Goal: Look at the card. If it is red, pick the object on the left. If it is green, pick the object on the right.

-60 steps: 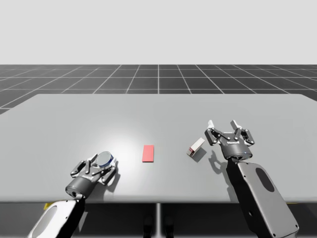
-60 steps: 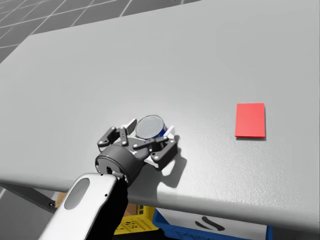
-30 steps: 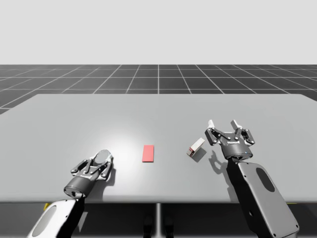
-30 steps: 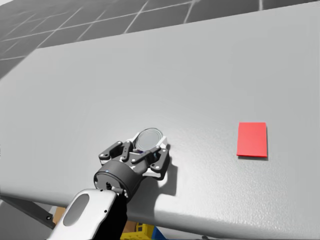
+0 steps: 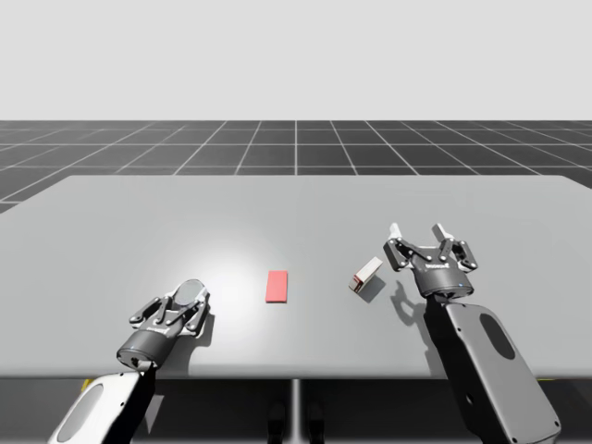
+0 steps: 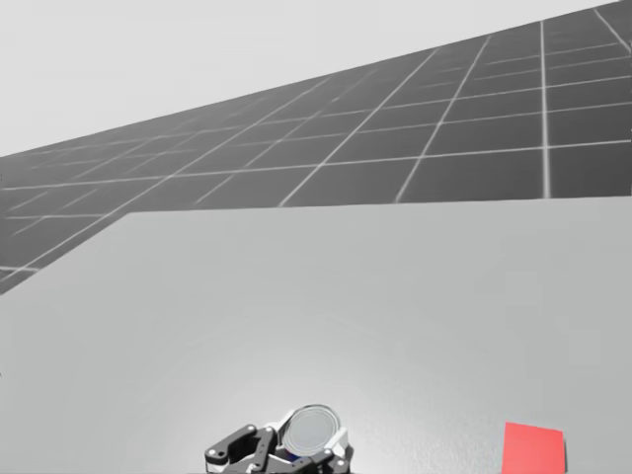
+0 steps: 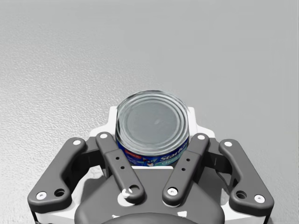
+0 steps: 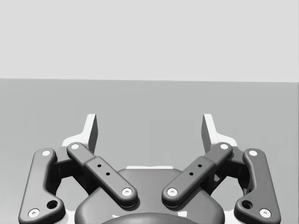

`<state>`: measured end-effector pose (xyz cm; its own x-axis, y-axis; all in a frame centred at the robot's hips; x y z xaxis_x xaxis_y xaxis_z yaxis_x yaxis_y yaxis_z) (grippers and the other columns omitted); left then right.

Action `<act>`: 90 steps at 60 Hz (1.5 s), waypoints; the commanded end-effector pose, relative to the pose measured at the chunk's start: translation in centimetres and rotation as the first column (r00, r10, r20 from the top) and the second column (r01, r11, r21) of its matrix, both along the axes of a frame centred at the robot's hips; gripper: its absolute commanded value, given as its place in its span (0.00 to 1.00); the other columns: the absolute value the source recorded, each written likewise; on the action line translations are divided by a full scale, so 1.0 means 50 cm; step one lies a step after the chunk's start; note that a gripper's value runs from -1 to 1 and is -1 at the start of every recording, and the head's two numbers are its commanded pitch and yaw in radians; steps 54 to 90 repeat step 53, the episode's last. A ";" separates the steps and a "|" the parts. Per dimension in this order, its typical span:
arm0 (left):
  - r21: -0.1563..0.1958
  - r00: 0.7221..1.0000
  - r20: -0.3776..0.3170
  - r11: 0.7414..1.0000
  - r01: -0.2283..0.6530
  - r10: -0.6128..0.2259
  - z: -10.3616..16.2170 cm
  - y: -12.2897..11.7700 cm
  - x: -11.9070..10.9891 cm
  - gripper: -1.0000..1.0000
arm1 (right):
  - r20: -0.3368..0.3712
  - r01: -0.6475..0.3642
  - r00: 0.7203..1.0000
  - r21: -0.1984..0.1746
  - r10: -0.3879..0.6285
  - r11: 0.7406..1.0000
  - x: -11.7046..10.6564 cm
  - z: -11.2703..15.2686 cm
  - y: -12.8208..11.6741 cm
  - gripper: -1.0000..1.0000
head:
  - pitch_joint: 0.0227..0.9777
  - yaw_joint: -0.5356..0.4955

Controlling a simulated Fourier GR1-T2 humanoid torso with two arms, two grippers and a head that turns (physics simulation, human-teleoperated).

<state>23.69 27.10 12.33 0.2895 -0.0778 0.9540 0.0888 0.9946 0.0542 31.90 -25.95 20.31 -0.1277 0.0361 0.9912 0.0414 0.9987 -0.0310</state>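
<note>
A red card (image 5: pixel 277 286) lies flat at the table's middle; it also shows in the head view as the red card (image 6: pixel 533 449). Left of it, my left gripper (image 5: pixel 185 303) is shut on a short round can (image 5: pixel 190 295) with a silver lid and a blue side. In the left wrist view the can (image 7: pixel 152 128) sits between the white fingertips of my left gripper (image 7: pixel 152 114), which press on it from both sides. The can (image 6: pixel 313 430) shows in the head view too. A small white and brown box (image 5: pixel 366 275) lies right of the card. My right gripper (image 5: pixel 416 233) hovers open just right of the box, and nothing sits between the fingers of my right gripper (image 8: pixel 150 127).
The grey table (image 5: pixel 296 203) stretches wide behind the objects, with a dark gridded floor beyond its far edge. Its front edge runs just below both grippers.
My head has turned upward, so the can and card now sit low in the head view. My left gripper has tightened on the can and drawn slightly back. The right arm has not moved.
</note>
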 end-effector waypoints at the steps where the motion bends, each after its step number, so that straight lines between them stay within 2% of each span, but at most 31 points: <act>1: -0.012 0.993 -0.033 0.993 0.117 -0.117 -0.012 -0.019 -0.010 0.98 | 0.002 0.000 1.000 0.001 0.000 1.000 -0.001 0.001 -0.002 0.00 | 0.49 0.97; 10: 0.001 0.992 0.025 0.992 0.126 -0.126 0.039 -0.017 -0.009 0.99 | 0.004 0.000 1.000 -0.005 0.000 1.000 -0.001 -0.001 -0.002 0.00 | 0.48 0.97; 27: 0.096 0.975 0.162 0.986 0.140 -0.154 0.168 -0.015 0.005 1.00 | 0.005 0.002 1.000 -0.005 -0.002 1.000 -0.001 0.001 -0.002 0.00 | 0.47 0.97; 38: 0.114 0.955 0.260 0.987 0.113 -0.139 0.244 -0.014 0.021 1.00 | 0.007 0.003 1.000 -0.005 -0.003 1.000 0.000 0.002 -0.004 0.00 | 0.46 0.97; 46: 0.129 0.923 0.362 0.988 0.087 -0.129 0.317 -0.022 0.024 1.00 | 0.008 0.001 1.000 -0.008 -0.001 1.000 0.000 0.002 -0.005 0.00 | 0.46 0.97; 53: 0.140 0.879 0.465 0.989 0.048 -0.109 0.382 -0.030 0.025 1.00 | 0.009 -0.006 1.000 -0.001 0.006 1.000 -0.001 0.004 -0.006 0.00 | 0.46 0.97; 90: 0.140 0.879 0.465 0.989 0.048 -0.109 0.382 -0.030 0.025 1.00 | 0.009 -0.006 1.000 -0.001 0.006 1.000 -0.001 0.004 -0.006 0.00 | 0.46 0.97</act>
